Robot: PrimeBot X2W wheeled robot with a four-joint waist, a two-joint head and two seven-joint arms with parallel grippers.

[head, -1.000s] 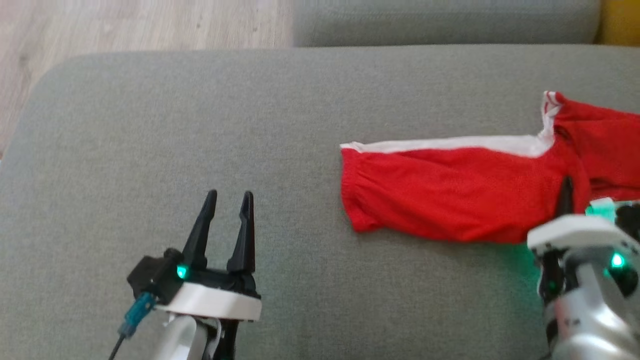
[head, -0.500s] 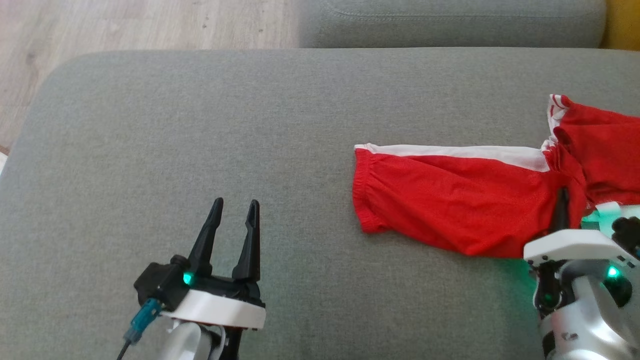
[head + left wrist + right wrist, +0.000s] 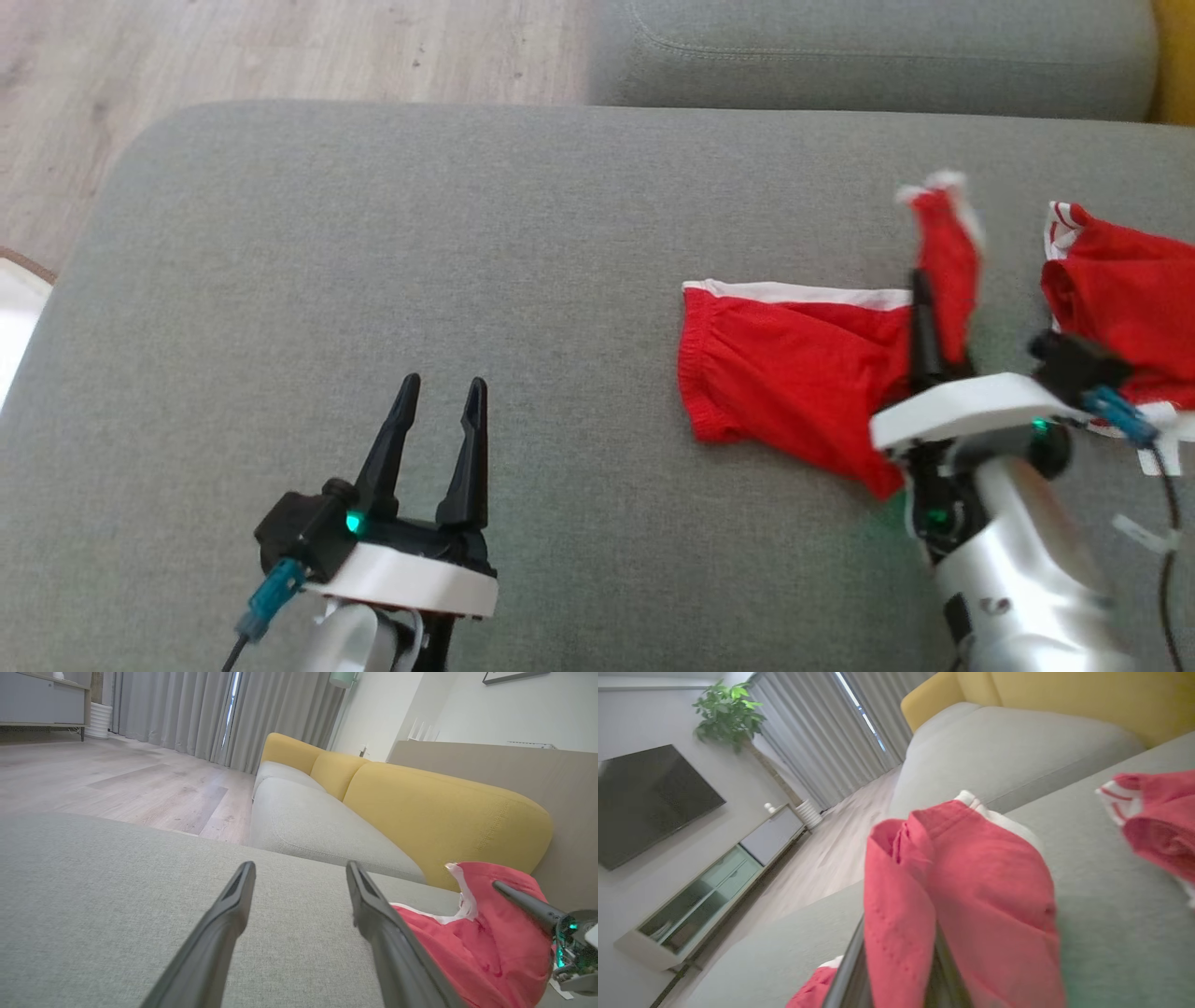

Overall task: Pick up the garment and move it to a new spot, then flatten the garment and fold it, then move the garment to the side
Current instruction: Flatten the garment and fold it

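1. The left gripper [image 3: 443,381] is seen nearest, its jaws spread and nothing held, over the bare grey cushion [image 3: 373,233], well apart from the garment [image 3: 784,373].
2. The red garment is spread on the cushion's right half.
3. A raised fold of it is clamped by the right gripper [image 3: 922,299].
4. Farther right, more red cloth [image 3: 1120,289] is seen, a separate garment.

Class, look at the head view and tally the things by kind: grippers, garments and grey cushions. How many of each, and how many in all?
Grippers: 2 (left gripper, right gripper)
Garments: 2 (red garment, separate red garment farther right)
Grey cushions: 2 (near cushion, far cushion)
Total: 6
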